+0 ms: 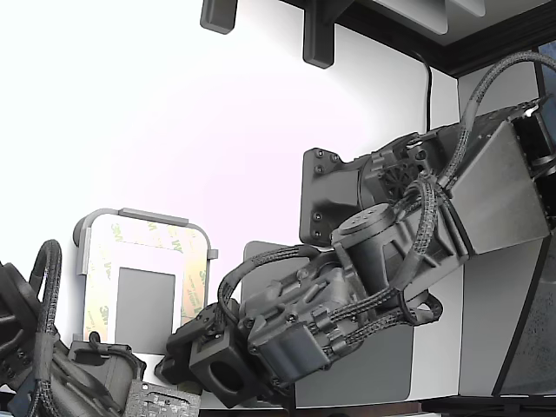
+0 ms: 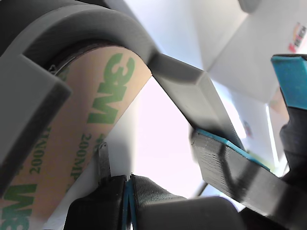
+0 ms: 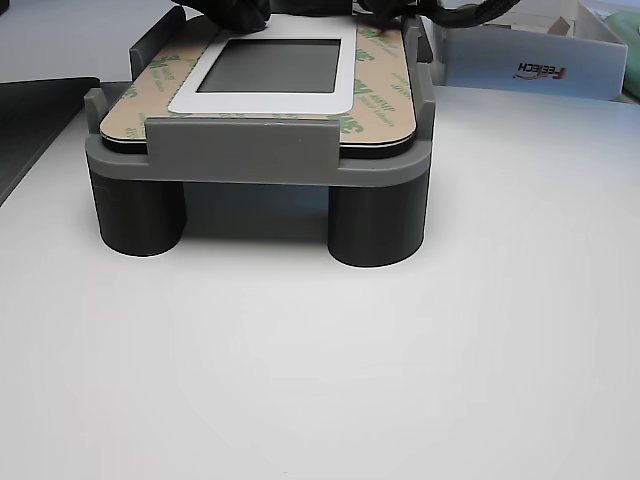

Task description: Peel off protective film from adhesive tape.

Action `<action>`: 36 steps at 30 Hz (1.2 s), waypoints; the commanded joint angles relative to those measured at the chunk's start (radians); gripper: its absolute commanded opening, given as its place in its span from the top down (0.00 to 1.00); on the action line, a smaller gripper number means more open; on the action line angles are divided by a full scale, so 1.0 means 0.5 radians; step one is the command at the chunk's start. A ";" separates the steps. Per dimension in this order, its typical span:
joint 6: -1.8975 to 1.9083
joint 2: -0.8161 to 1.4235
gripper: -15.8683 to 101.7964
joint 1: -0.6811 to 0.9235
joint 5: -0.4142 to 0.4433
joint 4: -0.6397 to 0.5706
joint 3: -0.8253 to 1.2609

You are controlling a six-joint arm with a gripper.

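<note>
Lining my gripper (image 2: 163, 184) up at the corner of the tray, film not yet lifted.

I have the jaws closed: the two dark fingertips are pressed together at their blue pads, with no gap between them. The film lies just beside those fingertips, flat on the tape under it, which I cannot see separately. The grey tray (image 3: 250, 150) stands raised on round legs (image 3: 378, 225), which I judge is there to give my fingers room to come in at the edge. Its raised lips hold the panel (image 3: 275, 65) steady while I pull. In the exterior view the film frame (image 1: 193, 278) looks whole on all 4 sides, so peeling has yet to begin.
</note>
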 commanded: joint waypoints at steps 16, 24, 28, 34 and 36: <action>0.031 0.058 0.95 -0.009 0.000 0.043 -0.074; -0.012 0.046 0.95 -0.012 0.018 0.046 -0.107; -0.055 0.040 0.95 -0.037 0.000 -0.021 -0.071; -0.052 0.046 0.95 -0.040 -0.012 -0.077 -0.025; -0.052 0.046 0.95 -0.040 -0.012 -0.083 -0.018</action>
